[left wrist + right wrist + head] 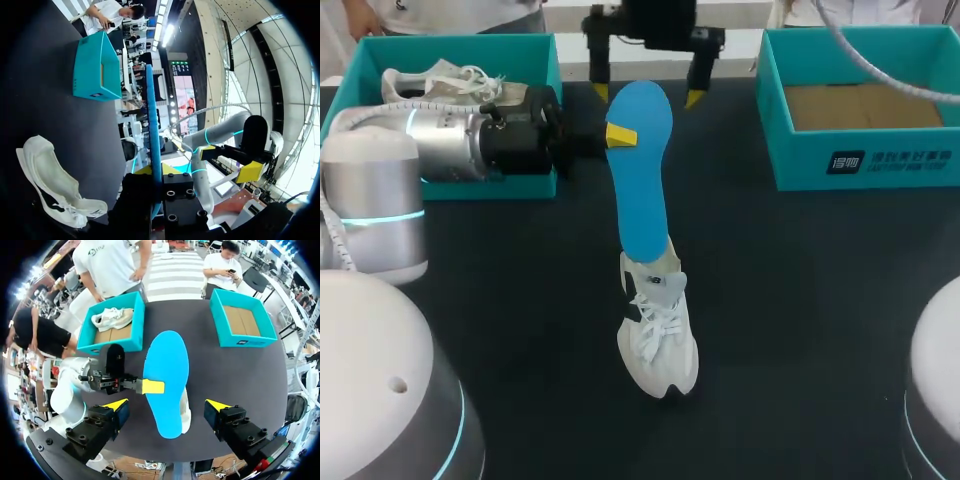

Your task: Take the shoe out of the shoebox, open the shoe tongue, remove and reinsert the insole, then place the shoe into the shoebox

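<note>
Two open-topped teal cardboard boxes sit on the matte black table (820, 300), both beyond the white mesh sneaker (658, 335), which we're using as our reference point. That sneaker stands on its sole on the tabletop, outside either box. Its toe points back at us, white laces criss-cross over the tongue, and there's a small dark logo on the side. The left shoebox (470, 190), off to the sneaker's far left, has a second pale sneaker (435, 82) lying in it with loose laces. The right shoebox (800, 165), off to the sneaker's far right, shows a plain brown cardboard floor.

Held level high above the table is the flat blue insole (642, 190). It's smooth and long, rounded and wide at the far end and narrower at the near end. Its near end is in the air, well above the sneaker.

Our left gripper (618, 135) is clamped on the insole's edge, up above the sneaker. One yellow tip presses flat on the blue face. From the left wrist camera the insole shows edge-on as a thin blue strip squeezed between the fingers.

Our right gripper (647, 95) sits beyond the sneaker at the insole's far end. Its fingers are spread wide, one yellow tip on either side of the rounded end, gripping nothing.
</note>
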